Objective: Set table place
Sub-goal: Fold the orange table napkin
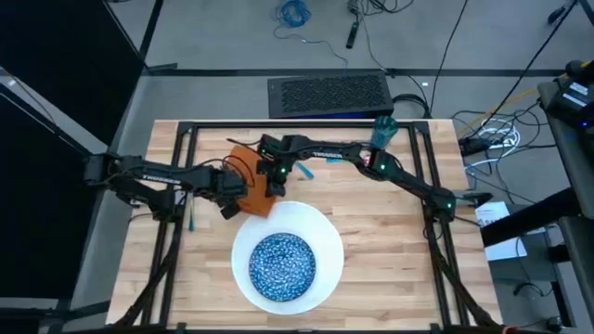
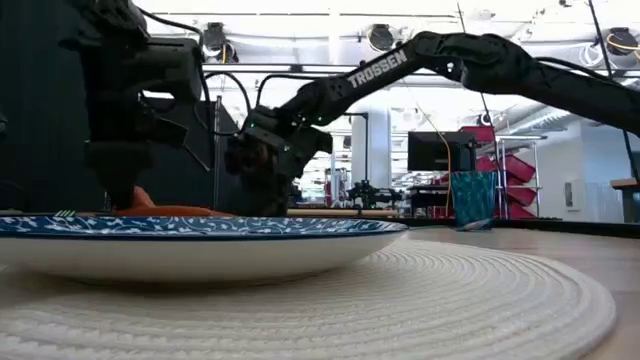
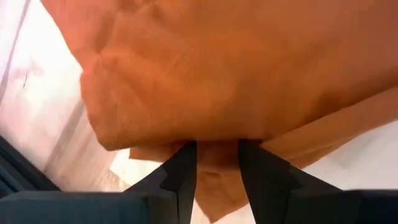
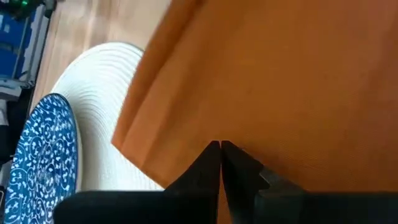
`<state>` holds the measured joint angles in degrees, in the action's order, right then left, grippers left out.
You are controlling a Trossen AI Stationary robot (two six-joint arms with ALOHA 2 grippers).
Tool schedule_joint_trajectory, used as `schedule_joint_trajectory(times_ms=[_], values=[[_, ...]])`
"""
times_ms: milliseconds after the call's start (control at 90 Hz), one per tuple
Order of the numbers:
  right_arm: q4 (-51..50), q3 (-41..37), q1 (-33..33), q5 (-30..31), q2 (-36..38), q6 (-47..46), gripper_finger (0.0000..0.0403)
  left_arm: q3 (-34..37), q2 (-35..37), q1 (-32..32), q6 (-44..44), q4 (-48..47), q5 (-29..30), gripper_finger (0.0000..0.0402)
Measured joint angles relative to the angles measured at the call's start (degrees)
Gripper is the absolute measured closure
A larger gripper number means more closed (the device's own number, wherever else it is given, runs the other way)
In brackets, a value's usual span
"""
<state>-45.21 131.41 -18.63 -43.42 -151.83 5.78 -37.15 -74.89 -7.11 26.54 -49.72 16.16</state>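
High view: the light butcher-block surface point(image 1: 390, 250) lies inside a black rail frame, with bare wood open along its right half and near edge. A round white woven mat point(image 1: 320, 232) sits near the middle toward the front, carrying a blue patterned dish point(image 1: 283, 264). Just behind the mat's far-left rim lies the orange napkin point(image 1: 249, 165), rumpled, with both arms meeting over it: the left arm reaches in low from the left edge, its left tool point(image 1: 234, 197) at the cloth's near corner, while the right arm stretches diagonally from the right side, elbow bent, its right tool point(image 1: 275, 182) on the cloth's right side. A teal cup point(image 1: 384, 131) stands upright near the far rail, well apart, and a light-blue piece of cutlery point(image 1: 303, 171) lies just beyond the napkin. Low view: the dish's shallow rim and the mat's ribbed coils fill the front; the napkin shows as a thin orange strip behind the dish, under both arms. Left wrist view: the left tool's two dark fingers point(image 3: 180, 171) stand slightly apart at a fold of coarse-woven cloth, not closed on it. Right wrist view: the right tool's fingers point(image 4: 208, 165) are pressed nearly together on the napkin's flat folded edge, beside the mat.
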Motion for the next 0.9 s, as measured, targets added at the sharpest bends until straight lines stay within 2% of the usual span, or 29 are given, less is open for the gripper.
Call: schedule_joint_trajectory(times_ms=[144, 322, 411, 600, 689, 767, 900], values=[[-0.49, 0.0, -0.23, -0.01, 0.0, 0.03, 0.0403, 0.18, 0.0, 0.0, 1.77, -0.5, -3.08, 0.0298], [-0.92, 0.0, -0.96, 0.0, 0.0, 0.03, 0.0403, 3.2, 0.0, -0.13, 6.97, -0.91, -14.64, 0.0298], [-0.94, 0.0, -1.11, 0.12, 0.0, 0.2, 0.0403, 3.7, 0.0, 1.04, 9.48, -2.58, -16.59, 0.0298], [-0.98, 0.0, -1.27, 0.17, 0.0, 0.56, 0.0403, -1.65, 4.31, 6.98, 11.92, -7.0, -8.89, 0.0298], [-0.94, 0.0, -1.27, 0.17, 0.0, 0.69, 0.0403, -4.02, 7.15, 8.76, 12.03, -8.03, -1.45, 0.0298], [-0.94, 0.0, -1.27, 0.17, 0.0, 0.79, 0.0403, -4.61, 8.76, 8.26, 11.9, -8.8, 4.62, 0.0298], [-0.98, 0.0, -1.27, 0.17, 0.0, 0.89, 0.0403, -3.45, 7.07, 5.35, 11.48, -9.37, 7.67, 0.0298]])
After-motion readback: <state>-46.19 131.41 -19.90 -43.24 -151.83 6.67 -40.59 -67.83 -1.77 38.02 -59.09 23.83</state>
